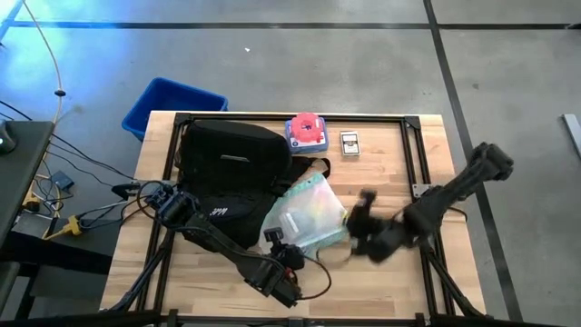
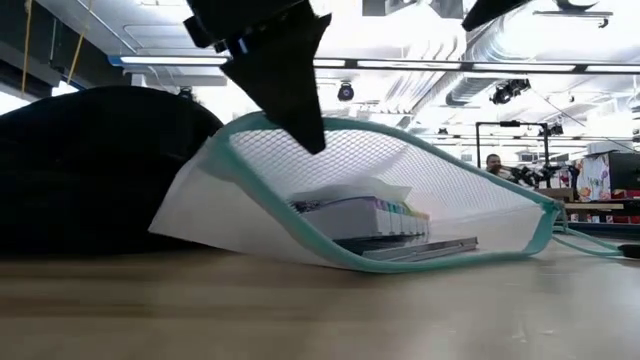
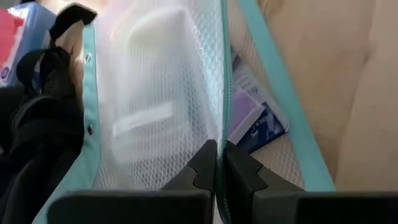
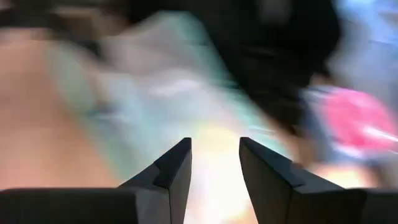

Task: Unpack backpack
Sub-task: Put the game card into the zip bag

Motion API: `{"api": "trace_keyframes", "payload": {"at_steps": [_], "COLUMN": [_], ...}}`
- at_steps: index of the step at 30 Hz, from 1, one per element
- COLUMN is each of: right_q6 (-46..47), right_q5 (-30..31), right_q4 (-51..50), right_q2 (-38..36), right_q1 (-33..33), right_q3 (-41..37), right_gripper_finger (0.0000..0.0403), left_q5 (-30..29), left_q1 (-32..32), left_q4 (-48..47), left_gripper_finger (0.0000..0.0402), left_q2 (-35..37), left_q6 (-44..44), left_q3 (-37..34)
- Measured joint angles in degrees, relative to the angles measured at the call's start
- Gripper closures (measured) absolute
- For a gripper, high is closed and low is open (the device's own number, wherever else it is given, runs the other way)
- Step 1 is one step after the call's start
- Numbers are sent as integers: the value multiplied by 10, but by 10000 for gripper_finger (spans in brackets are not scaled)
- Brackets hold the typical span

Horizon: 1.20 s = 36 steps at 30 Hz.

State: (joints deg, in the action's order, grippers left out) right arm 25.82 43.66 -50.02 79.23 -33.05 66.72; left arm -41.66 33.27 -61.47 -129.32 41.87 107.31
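Left gripper (image 3: 217, 163): jaws clenched on the teal edge of the mesh pouch (image 1: 304, 218), pouch partly lifted off the desk (image 1: 390, 282). Right gripper (image 4: 214, 163): jaws parted, nothing between them, just beside the pouch.

Backpack (image 1: 227, 173) lies at the desk's left, touching the pouch.

Risk: the pinch is on thin trim only; the contents' weight could slip it free, or the boxes could slide out if the pouch tilts.

Count: one backpack, one pouch, one blue bin (image 1: 172, 104), one red-topped item (image 1: 307, 130), one small card box (image 1: 349, 143).
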Motion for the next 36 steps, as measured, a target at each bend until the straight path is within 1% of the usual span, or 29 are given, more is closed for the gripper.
{"api": "trace_keyframes", "payload": {"at_steps": [1, 3, 4, 6, 8, 10, 12, 14, 16, 17, 19, 21, 25, 29, 33, 36], "right_q6": [16, 42, 41, 7, -29, -50, -58, -69, -72, -66, -57, -51, -52, -50, -38, -32], "right_q5": [11, -2, -18, -48, -101, -178, -252, -320, -369, -382, -383, -377, -380, -380, -356, -368], "right_q4": [-34, -80, -91, -93, -76, -54, -42, -30, -24, -21, -10, 11, 63, 91, 100, 103], "right_q2": [-19, -48, -57, -67, -66, -55, -37, -9, 25, 46, 88, 129, 202, 262, 300, 319], "right_q1": [29, 111, 160, 260, 366, 469, 562, 631, 680, 697, 721, 733, 736, 735, 741, 744], "right_q3": [0, 0, 0, 0, 0, 0, 0, 0, 0, 0, 0, 0, 0, 0, 3, 3], "right_gripper_finger": [282, 281, 280, 273, 255, 224, 183, 135, 86, 64, 26, 9, 23, 24, 17, 18], "left_q5": [3, 11, 13, 17, 18, 18, 18, 20, 22, 22, 22, 22, 22, 22, 22, 21], "left_q1": [-1, -3, -4, -8, -14, -18, -22, -23, -24, -24, -22, -21, -21, -21, -21, -21], "left_q4": [-5, -12, -14, -14, -14, -13, -11, -7, -4, -2, -1, -1, 0, 0, 0, 1], "left_gripper_finger": [402, 402, 402, 402, 402, 402, 402, 402, 402, 402, 402, 402, 402, 402, 402, 402], "left_q2": [0, 0, 0, 0, 0, 0, 0, 0, 0, 0, 0, 0, 0, 0, 0, 0], "left_q6": [0, 0, -1, -4, -5, -5, -5, -2, -6, -10, -10, -10, -12, -13, -16, -20], "left_q3": [0, 0, 0, 0, 0, 0, 0, 0, 0, 0, 0, 0, 0, 0, 0, 0]}}
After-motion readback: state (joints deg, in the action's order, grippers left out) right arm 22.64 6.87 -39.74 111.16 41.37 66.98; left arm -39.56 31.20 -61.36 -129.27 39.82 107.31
